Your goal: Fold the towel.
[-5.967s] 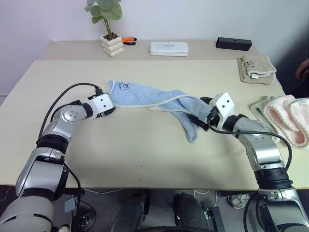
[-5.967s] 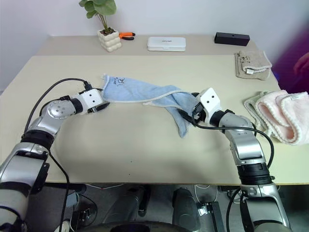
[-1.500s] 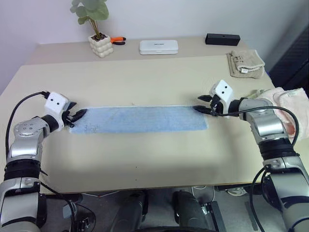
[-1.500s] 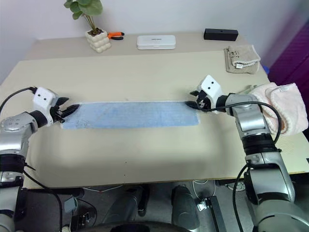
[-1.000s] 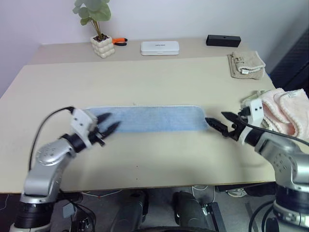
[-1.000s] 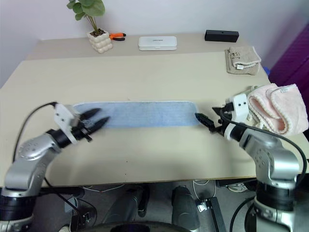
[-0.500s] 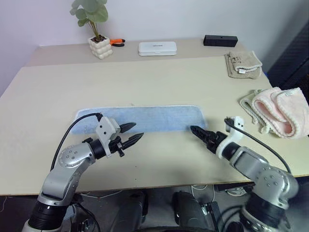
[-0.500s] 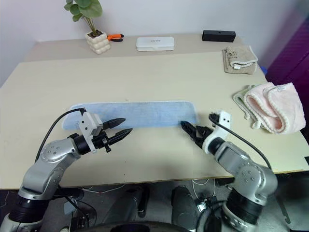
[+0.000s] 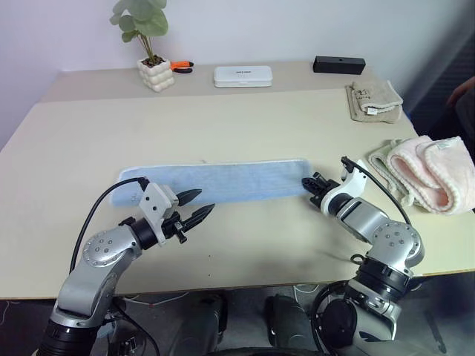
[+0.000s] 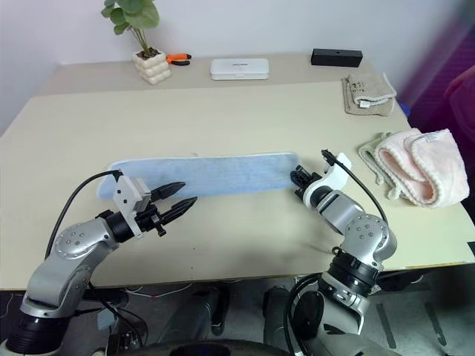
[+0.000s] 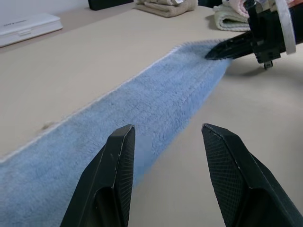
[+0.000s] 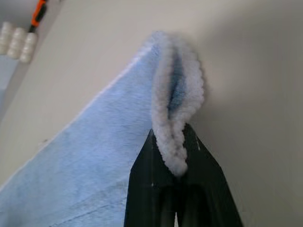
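The light blue towel [image 9: 223, 182] lies flat as a long strip across the middle of the table [image 9: 245, 126]. My right gripper [image 9: 309, 184] is at its right end, shut on the whitish hemmed edge, which bunches up between the black fingers [image 12: 142, 184]. My left gripper [image 9: 202, 202] stands open along the towel's near edge, left of the middle, with nothing between its fingers [image 11: 118, 161]. One fingertip hangs over the cloth, the other over bare table. The left wrist view looks along the towel [image 11: 156, 99] to the right gripper [image 11: 234, 45] at the far end.
A pink and pale green fluffy towel [image 9: 427, 170] lies close to the right arm. A beige folded towel [image 9: 375, 100] sits at the back right. Along the far edge stand a potted plant [image 9: 156, 73], an orange tool [image 9: 180, 65], a white case [image 9: 243, 75] and a black box [image 9: 339, 64].
My right gripper has moved in to the towel's right end, rolled its wrist and shut on the edge. The left gripper has moved too and closed partway. The camera has shifted.
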Controlling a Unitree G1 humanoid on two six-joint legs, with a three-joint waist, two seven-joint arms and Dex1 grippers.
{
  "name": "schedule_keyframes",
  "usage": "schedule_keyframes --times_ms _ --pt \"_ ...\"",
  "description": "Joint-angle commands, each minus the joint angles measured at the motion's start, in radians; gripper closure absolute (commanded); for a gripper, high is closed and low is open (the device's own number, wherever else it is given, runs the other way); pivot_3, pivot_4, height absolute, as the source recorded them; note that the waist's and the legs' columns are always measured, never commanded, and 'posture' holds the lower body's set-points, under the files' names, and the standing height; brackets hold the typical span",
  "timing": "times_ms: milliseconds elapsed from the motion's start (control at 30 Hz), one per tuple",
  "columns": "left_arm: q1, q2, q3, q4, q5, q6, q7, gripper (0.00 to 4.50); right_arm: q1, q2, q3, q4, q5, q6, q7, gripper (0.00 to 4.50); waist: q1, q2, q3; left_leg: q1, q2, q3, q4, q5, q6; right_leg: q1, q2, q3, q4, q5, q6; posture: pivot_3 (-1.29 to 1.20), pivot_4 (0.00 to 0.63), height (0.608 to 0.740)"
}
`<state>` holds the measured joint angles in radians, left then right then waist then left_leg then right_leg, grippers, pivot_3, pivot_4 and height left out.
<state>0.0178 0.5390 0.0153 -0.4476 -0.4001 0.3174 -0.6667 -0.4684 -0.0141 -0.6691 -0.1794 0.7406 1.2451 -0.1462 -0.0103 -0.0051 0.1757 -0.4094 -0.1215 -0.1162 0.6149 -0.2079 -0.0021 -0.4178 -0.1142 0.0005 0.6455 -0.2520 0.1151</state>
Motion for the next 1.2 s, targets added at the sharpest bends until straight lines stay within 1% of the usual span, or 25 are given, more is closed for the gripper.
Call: schedule_keyframes --times_ms 33,133,233,367,400,467,500,567,667,700,867,1033,1133,1200 --pt "-0.012 -0.006 0.011 -0.017 0.011 -0.02 0.009 2.24 -0.023 -0.145 0.013 -0.008 -0.022 -0.039 0.039 4.47 0.003 0.001 0.001 0.0 -0.001 0.0 0.0 0.0 0.0 0.0 0.0 0.0 0.0 0.0 0.0 0.0 0.15 0.74" --pt "-0.027 -0.012 0.009 0.005 0.017 -0.026 0.01 2.24 -0.016 -0.301 0.085 0.02 -0.073 -0.088 0.12 4.47 0.0 0.001 0.001 -0.001 -0.001 0.001 0.0 0.0 0.001 0.0 -0.002 0.0 -0.001 0.0 0.0 0.0 0.15 0.74" --pt "-0.044 -0.022 0.003 0.031 0.029 -0.037 0.007 2.24 -0.005 -0.484 0.257 0.022 -0.163 -0.187 0.27 4.47 -0.005 0.002 0.001 -0.001 -0.001 0.001 0.0 0.0 0.001 0.0 -0.002 0.0 -0.001 0.0 0.0 0.0 0.15 0.74" --pt "-0.053 -0.029 0.005 0.049 0.039 -0.051 0.009 2.24 0.006 -0.613 0.483 -0.043 -0.266 -0.341 0.443 4.47 -0.011 0.002 0.001 0.0 0.002 0.002 -0.001 0.0 0.001 0.0 0.0 0.0 -0.001 0.0 0.001 0.0 0.15 0.74" --pt "-0.054 -0.03 0.006 0.051 0.041 -0.054 0.01 2.24 0.011 -0.631 0.524 -0.059 -0.289 -0.375 0.473 4.47 -0.01 0.002 0.001 0.0 0.003 0.003 -0.001 0.0 0.001 0.0 0.0 0.0 -0.001 0.0 0.001 0.0 0.15 0.74" --pt "-0.051 -0.03 0.014 0.052 0.044 -0.056 0.013 2.24 0.023 -0.668 0.654 -0.135 -0.344 -0.461 0.563 4.47 -0.004 0.001 0.001 -0.001 0.003 0.003 -0.001 0.0 0.001 0.0 0.001 0.0 -0.001 0.0 0.001 0.0 0.15 0.74" --pt "-0.049 -0.029 0.017 0.051 0.045 -0.056 0.014 2.24 0.027 -0.677 0.695 -0.159 -0.362 -0.49 0.594 4.47 -0.002 0.001 0.002 -0.001 0.003 0.003 -0.001 0.0 0.001 0.0 0.001 0.0 -0.001 0.0 0.001 0.0 0.15 0.74" --pt "-0.047 -0.028 0.019 0.05 0.046 -0.056 0.015 2.24 0.032 -0.683 0.726 -0.175 -0.383 -0.519 0.625 4.47 0.0 0.001 0.002 -0.002 0.003 0.002 -0.001 0.0 0.001 0.0 0.001 0.0 -0.003 0.0 0.001 0.0 0.15 0.74" --pt "-0.026 -0.026 0.032 0.028 0.046 -0.046 0.031 2.24 0.029 -0.658 0.887 -0.194 -0.464 -0.55 0.661 4.47 0.001 0.0 0.002 -0.002 0.003 0.001 -0.001 -0.001 0.001 0.003 0.001 -0.001 -0.01 0.0 0.0 0.0 0.15 0.74" --pt "-0.022 -0.026 0.034 0.022 0.046 -0.043 0.036 2.24 0.027 -0.642 0.917 -0.185 -0.486 -0.558 0.66 4.47 0.001 0.0 0.002 -0.002 0.003 0.0 -0.001 -0.001 0.002 0.004 0.002 -0.002 -0.012 0.0 0.0 0.0 0.15 0.74" --pt "-0.016 -0.024 0.033 0.009 0.047 -0.036 0.05 2.24 0.011 -0.581 0.944 -0.121 -0.545 -0.578 0.648 4.47 0.004 0.0 0.002 -0.002 0.003 0.0 -0.001 -0.002 0.002 0.005 0.001 -0.002 -0.013 0.0 0.0 0.0 0.15 0.74" --pt "-0.02 -0.024 0.027 0.004 0.05 -0.029 0.058 2.24 0.013 -0.566 0.953 -0.089 -0.578 -0.6 0.683 4.47 0.004 0.0 0.002 -0.002 0.003 0.0 -0.001 -0.002 0.002 0.005 0.002 -0.002 -0.013 0.001 0.0 0.0 0.15 0.74" --pt "-0.013 -0.024 0.026 -0.007 0.049 -0.028 0.065 2.24 0.03 -0.566 0.927 -0.128 -0.547 -0.611 0.733 3.65 0.004 0.0 0.002 -0.002 0.003 0.0 -0.001 -0.002 0.002 0.005 0.002 -0.002 -0.013 0.001 0.0 0.0 0.15 0.74" --pt "-0.002 -0.024 0.029 -0.011 0.049 -0.031 0.067 2.24 0.047 -0.574 0.882 -0.172 -0.494 -0.635 0.788 2.74 0.003 0.0 0.002 -0.002 0.003 0.0 -0.001 -0.002 0.002 0.005 0.002 -0.002 -0.013 0.001 0.0 0.0 0.15 0.74"
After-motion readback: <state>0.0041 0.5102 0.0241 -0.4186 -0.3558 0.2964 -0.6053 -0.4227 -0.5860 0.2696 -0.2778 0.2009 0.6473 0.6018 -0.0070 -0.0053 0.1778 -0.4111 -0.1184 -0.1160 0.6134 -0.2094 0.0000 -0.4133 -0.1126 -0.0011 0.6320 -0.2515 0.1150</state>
